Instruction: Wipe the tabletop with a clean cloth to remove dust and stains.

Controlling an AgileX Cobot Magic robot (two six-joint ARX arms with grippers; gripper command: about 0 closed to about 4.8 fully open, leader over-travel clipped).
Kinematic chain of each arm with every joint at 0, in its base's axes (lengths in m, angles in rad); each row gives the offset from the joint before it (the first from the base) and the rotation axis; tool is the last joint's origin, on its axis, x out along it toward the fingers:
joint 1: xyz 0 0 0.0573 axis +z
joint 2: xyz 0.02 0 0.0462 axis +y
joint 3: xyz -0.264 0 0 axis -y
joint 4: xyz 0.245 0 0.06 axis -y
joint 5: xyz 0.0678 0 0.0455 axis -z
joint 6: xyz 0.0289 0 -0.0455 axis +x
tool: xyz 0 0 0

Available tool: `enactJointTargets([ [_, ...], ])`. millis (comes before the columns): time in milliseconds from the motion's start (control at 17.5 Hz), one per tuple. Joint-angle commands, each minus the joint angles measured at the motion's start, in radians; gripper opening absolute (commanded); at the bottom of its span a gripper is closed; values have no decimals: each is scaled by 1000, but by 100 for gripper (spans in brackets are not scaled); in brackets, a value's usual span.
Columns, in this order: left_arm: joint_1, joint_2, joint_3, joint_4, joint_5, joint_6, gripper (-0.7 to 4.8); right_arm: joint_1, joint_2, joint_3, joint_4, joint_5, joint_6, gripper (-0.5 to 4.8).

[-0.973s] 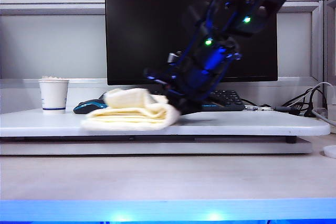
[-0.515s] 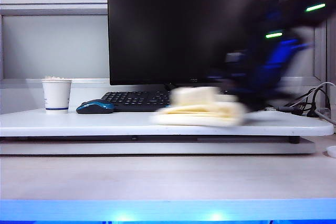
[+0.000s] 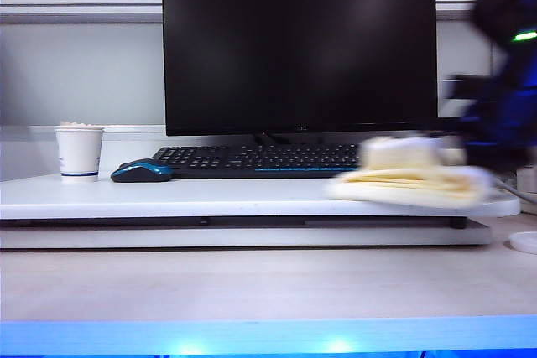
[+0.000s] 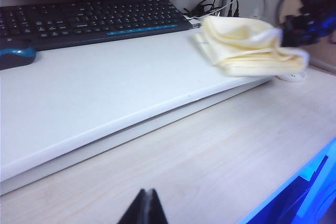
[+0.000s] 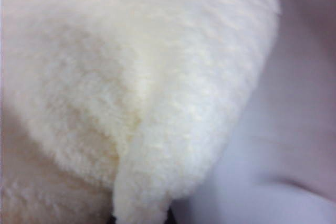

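The soft, fluffy pale-yellow folded cloth (image 3: 409,175) lies at the right-hand end of the wide, glossy white tabletop (image 3: 210,197), its outer fold hanging just past the board's rounded corner. The right gripper (image 4: 294,29), a dark blue-and-black unit blurred in the exterior view, sits at the cloth's far side with its jaws pinching the cloth, which fills the right wrist view. The left gripper (image 4: 144,206) hangs low over the beige wood-grain desk in front of the board, well apart from the cloth, its jaws pressed together on nothing.

By the look of it, the wiping stroke is in hand and has reached the board's right end (the blur on arm and cloth suggests quick motion). The next move probably calls for a reversal: drag the cloth back toward the left with steady downward pressure, keeping it flat, and stop short of the black keyboard (image 3: 256,158), the blue mouse (image 3: 141,173) and the white paper cup (image 3: 80,153), none of which should be nudged.
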Motion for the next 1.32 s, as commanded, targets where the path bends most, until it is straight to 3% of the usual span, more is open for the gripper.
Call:
enactJointTargets([
  [57,1,0,-2,-11,4,-3,-4,158,150,102,-64,-52,9,-9],
  [401,1,0,-2,-11,5,-3,-4,440,530,595,-128,-101,107,-9],
  [629,1,0,-2,-11,5,-3,-4,537,663,840,-201,-100,112,-9],
  [801,1,0,-2,-10,4,-3,-4,527,669,851,-254,-95,100,-9],
  [1030,1,0,-2,-6,-19,-2,-4,422,664,845,-436,-92,55,-9],
  [1316,1,0,-2,4,-34,-3,-4,290,505,711,-415,13,-19,-9],
])
